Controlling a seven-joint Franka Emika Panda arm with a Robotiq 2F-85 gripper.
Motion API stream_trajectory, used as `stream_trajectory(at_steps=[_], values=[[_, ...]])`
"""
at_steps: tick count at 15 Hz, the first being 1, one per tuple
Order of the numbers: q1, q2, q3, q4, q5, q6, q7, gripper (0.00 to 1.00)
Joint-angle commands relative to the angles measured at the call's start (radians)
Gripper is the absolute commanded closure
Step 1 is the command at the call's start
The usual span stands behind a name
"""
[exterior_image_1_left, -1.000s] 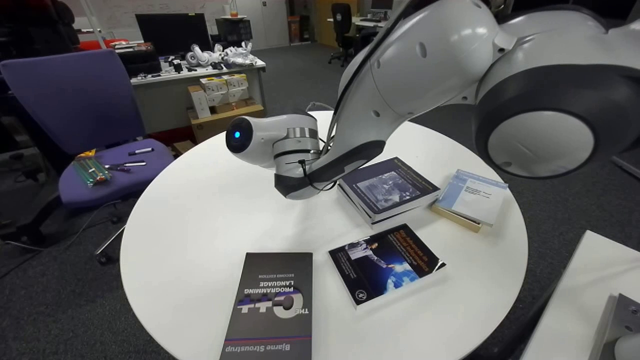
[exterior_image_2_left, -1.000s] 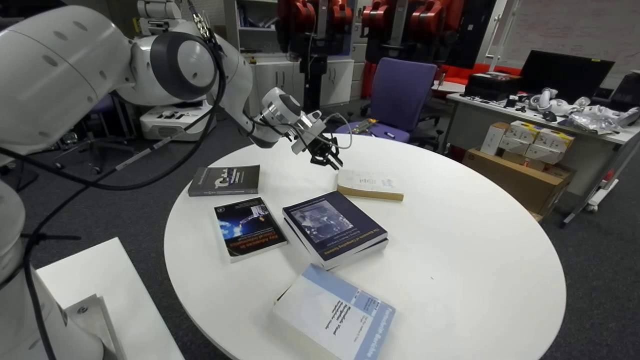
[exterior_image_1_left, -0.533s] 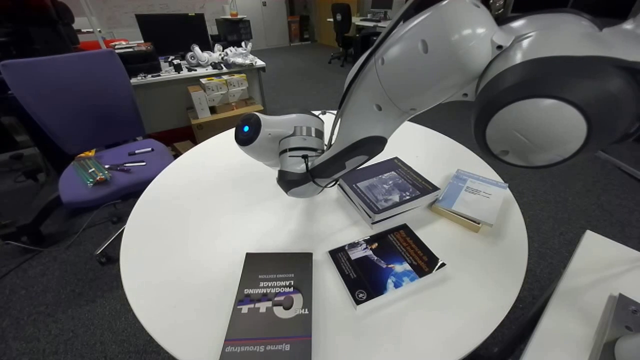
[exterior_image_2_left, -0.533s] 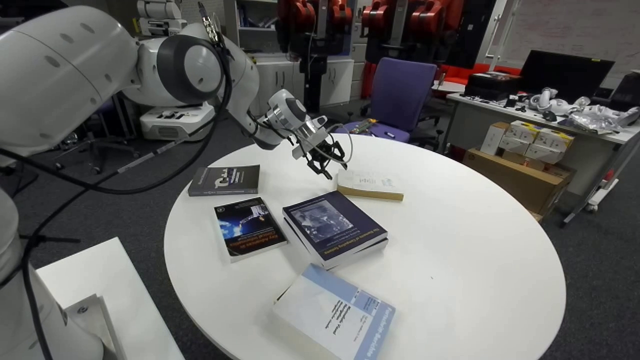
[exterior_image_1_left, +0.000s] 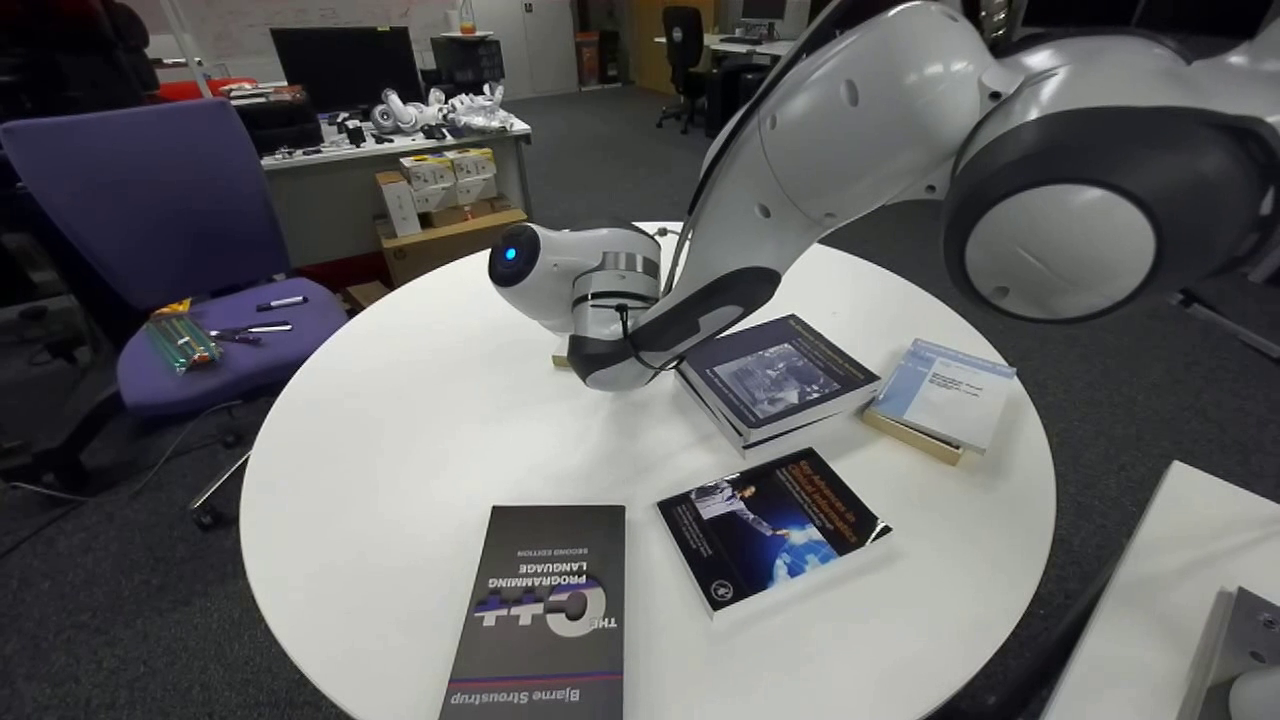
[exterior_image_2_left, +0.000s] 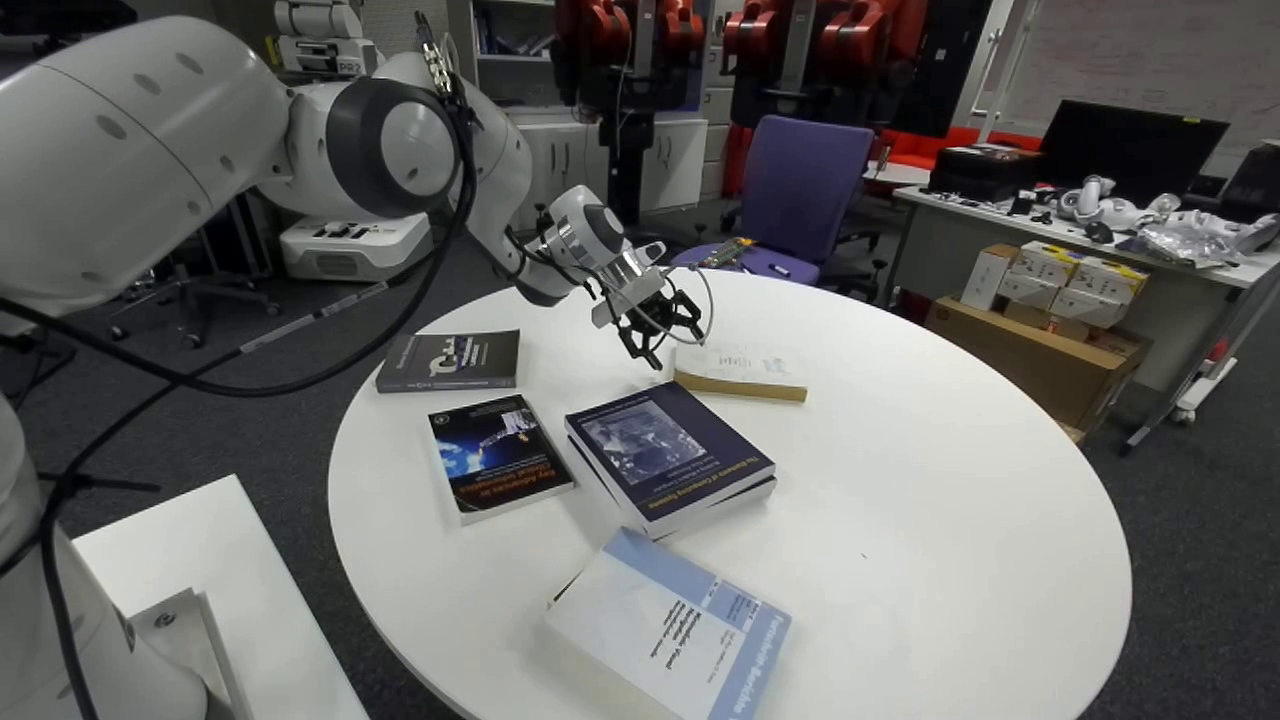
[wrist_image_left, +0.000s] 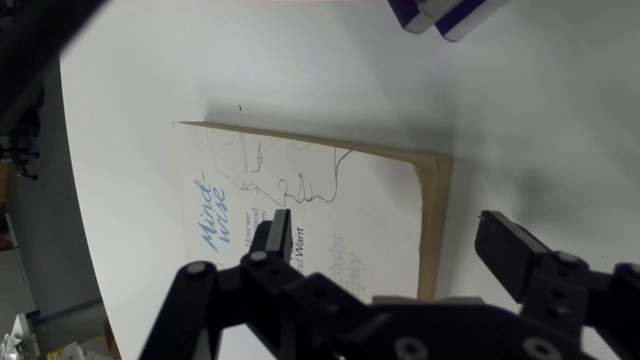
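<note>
Spreads black two-fingered gripper (wrist_image_left: 385, 219) wide over edge of white paperback (wrist_image_left: 375, 195). In an exterior view, has stacked dark-blue books (exterior_image_2_left: 670, 455) near-right.

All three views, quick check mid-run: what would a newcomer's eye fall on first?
Probably the big white arm, reaching over the round white table from the upper right of an exterior view. Next, in the wrist view, the open tool, which appears astride one edge of the pale Mindwise book. Then the dark C++ book, lying flat at the bottom of an exterior view, its title upside down in the picture.
</note>
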Motion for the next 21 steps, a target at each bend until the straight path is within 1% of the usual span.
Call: stream_trajectory(at_steps=[1,5,6,7,11,15,16,17,21], values=[[-0.011,-0.007,0.001,-0.007,-0.009,0.017,0.027,0.0],[-0.005,0.001,-0.017,-0.005,-0.031,0.022,0.049,0.0],[-0.006,0.0,-0.018,-0.006,-0.034,0.023,0.051,0.25],[-0.005,0.0,-0.023,-0.006,-0.041,0.024,0.054,0.26],[-0.005,-0.002,-0.029,-0.01,-0.05,0.027,0.061,0.58],[-0.007,-0.006,-0.032,-0.014,-0.053,0.03,0.064,0.87],[-0.007,-0.007,-0.032,-0.015,-0.053,0.03,0.065,0.95],[-0.007,-0.007,-0.033,-0.016,-0.054,0.031,0.066,0.99],[-0.006,-0.01,-0.033,-0.018,-0.057,0.035,0.07,1.0]])
